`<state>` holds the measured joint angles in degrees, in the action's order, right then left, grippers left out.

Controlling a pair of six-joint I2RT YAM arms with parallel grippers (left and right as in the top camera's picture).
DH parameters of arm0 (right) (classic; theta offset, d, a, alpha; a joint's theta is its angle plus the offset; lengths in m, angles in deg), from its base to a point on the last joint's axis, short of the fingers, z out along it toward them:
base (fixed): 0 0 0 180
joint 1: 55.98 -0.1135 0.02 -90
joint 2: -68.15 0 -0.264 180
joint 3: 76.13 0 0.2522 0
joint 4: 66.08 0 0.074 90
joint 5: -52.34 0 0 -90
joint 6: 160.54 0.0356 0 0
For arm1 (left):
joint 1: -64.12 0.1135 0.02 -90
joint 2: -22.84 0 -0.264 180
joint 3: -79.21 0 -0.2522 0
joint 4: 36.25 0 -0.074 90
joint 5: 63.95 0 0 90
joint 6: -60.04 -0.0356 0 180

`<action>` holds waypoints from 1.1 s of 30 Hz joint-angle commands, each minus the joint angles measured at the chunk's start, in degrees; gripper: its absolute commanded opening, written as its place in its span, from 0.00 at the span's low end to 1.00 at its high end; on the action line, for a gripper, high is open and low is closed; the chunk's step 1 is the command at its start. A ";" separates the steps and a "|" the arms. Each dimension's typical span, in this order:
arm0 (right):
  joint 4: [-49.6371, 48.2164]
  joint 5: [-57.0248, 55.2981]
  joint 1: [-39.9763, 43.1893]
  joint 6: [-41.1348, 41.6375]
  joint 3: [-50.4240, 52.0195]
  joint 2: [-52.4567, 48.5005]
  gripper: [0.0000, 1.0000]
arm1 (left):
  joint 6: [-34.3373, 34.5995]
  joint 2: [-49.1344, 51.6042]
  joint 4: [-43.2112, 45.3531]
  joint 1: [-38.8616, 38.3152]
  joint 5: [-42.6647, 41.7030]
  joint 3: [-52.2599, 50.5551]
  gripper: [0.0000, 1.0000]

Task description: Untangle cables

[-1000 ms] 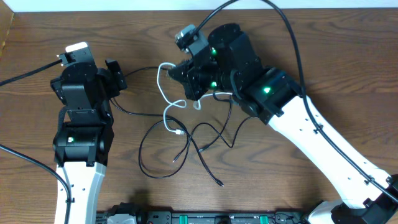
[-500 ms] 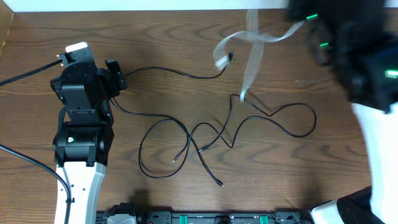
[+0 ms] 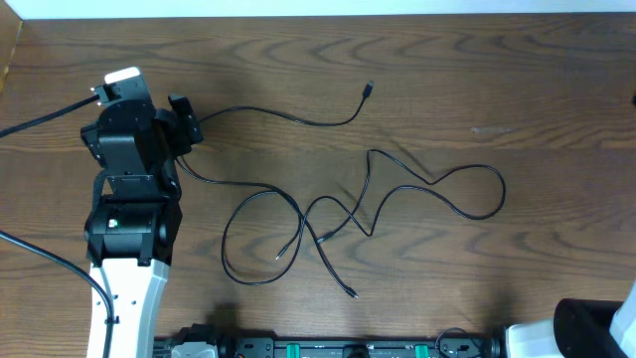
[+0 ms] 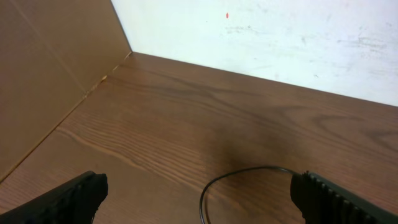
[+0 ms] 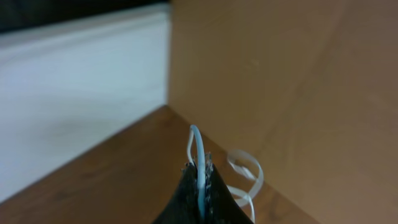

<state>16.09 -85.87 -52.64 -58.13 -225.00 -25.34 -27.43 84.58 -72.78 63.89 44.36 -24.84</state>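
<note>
Cables [image 3: 343, 206]: black, thin, limp, light; loose tangle lying at centre of overhead frame. One white cable [image 5: 198, 152]: pinched tight in right gripper [image 5: 202, 171], bottom centre of right wrist frame. Idle left gripper [image 4: 199, 190]: spread apart, empty. Probably slippery; best taken near plugs or crossings.

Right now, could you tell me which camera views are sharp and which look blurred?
Overhead: sharp and evenly lit, the black cables crisp on the table. Left wrist: wood grain sharp, the left gripper soft at the bottom edge. Right wrist: background blurred, the white cable in the right gripper fairly sharp.
</note>
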 commanded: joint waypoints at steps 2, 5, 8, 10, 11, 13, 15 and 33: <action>0.00 0.72 6.93 -0.17 4.55 -1.05 0.01 | -0.79 0.11 -0.15 -0.24 0.15 0.83 0.99; -0.92 3.65 12.26 2.01 7.39 -1.60 0.01 | -0.79 0.20 -0.11 -0.24 0.15 0.83 0.99; -1.99 8.04 17.51 2.49 8.94 -2.45 0.01 | -0.83 0.42 -0.09 -0.22 0.22 0.83 0.99; -2.43 9.79 21.24 3.93 9.46 -3.30 0.01 | -0.83 0.44 -0.07 -0.22 0.24 0.83 0.99; -2.80 10.58 23.19 4.35 9.68 -3.76 0.01 | -0.83 0.44 0.07 -0.22 0.24 0.83 0.99; -3.74 12.85 26.69 4.35 9.75 -4.66 0.01 | -0.81 0.44 0.09 -0.22 0.22 0.83 0.99; -5.09 15.93 30.05 4.33 9.75 -5.57 0.01 | -0.81 0.44 0.04 -0.22 0.22 0.83 0.99; -8.85 31.04 45.35 3.30 9.77 -29.18 0.01 | -2.10 1.84 -1.68 -0.24 0.37 0.83 0.99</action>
<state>6.21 -58.28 -8.05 -54.63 -215.30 -50.17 -28.72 85.78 -74.26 63.89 44.36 -24.84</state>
